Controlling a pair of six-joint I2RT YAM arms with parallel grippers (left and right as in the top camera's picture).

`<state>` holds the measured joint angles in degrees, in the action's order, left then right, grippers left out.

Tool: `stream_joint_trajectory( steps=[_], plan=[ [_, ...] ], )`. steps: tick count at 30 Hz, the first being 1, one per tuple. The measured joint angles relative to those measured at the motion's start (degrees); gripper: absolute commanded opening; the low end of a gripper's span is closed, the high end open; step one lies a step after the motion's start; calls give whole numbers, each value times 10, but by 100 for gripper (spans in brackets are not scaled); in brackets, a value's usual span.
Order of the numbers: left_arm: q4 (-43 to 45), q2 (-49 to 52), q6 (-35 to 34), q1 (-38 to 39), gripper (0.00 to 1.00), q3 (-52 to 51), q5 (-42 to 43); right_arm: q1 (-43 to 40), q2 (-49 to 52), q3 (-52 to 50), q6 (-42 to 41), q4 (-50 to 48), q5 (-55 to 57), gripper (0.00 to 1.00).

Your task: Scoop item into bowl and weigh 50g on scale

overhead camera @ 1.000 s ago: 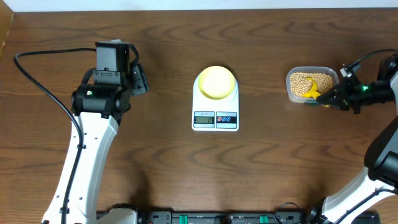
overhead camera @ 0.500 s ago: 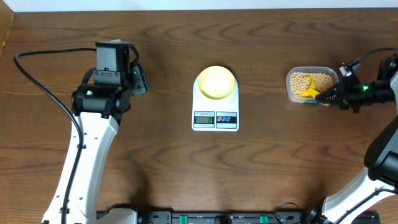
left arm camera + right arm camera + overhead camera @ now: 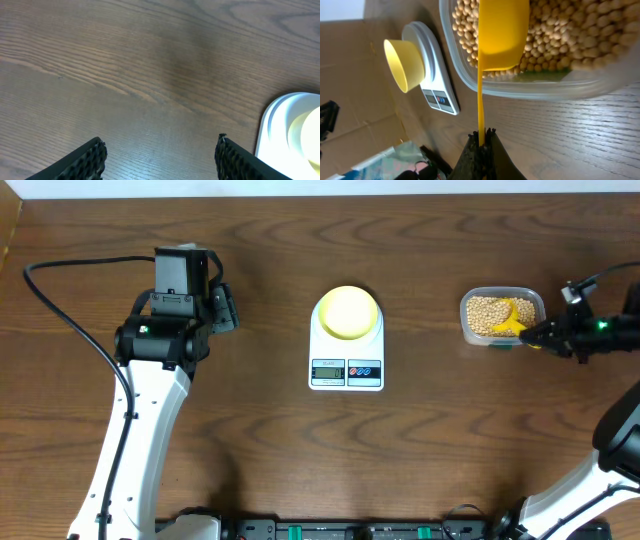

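Tan beans (image 3: 486, 311) (image 3: 580, 35) fill a clear plastic tub (image 3: 501, 316) (image 3: 555, 87) at the right. My right gripper (image 3: 545, 338) (image 3: 481, 134) is shut on the thin handle of a bright yellow scoop (image 3: 512, 318) (image 3: 501, 32), whose cup lies over the beans inside the tub. The pale-yellow bowl (image 3: 347, 311) (image 3: 404, 65) stands on the white scale (image 3: 346, 362) (image 3: 434, 80) (image 3: 290, 130) in the middle of the table. Far to the left, my left gripper (image 3: 226, 307) (image 3: 160, 157) hangs open over bare wood, nothing between its fingers.
The left arm's black cable (image 3: 70, 290) loops over the table's left side. The right arm (image 3: 620, 430) rises along the right edge. A rail with connectors (image 3: 330, 530) runs along the front edge.
My right gripper has drawn to the right by a little, and the scoop's cup has shifted with it inside the tub. The left arm has not moved.
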<state>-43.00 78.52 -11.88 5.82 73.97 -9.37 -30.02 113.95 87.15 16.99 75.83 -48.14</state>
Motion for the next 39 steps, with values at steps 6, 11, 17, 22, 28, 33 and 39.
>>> stream_joint_trajectory(
  steps=[6,11,17,22,28,33,39],
  plan=[
    [0,0,1,0,73,0,0,-13,0,0,12,0,-26,1],
    [0,0,1,0,73,0,0,-13,0,0,20,0,-48,1],
    [0,0,1,0,73,0,0,-13,0,0,28,3,-65,1],
    [0,0,1,0,73,0,0,-13,0,0,30,10,-68,1],
    [0,0,1,0,73,0,0,-15,0,0,34,18,-73,1],
    [0,0,1,0,73,0,0,-27,0,0,53,39,-106,1],
    [0,0,1,0,73,0,0,-34,0,0,87,75,-151,1]
  ],
)
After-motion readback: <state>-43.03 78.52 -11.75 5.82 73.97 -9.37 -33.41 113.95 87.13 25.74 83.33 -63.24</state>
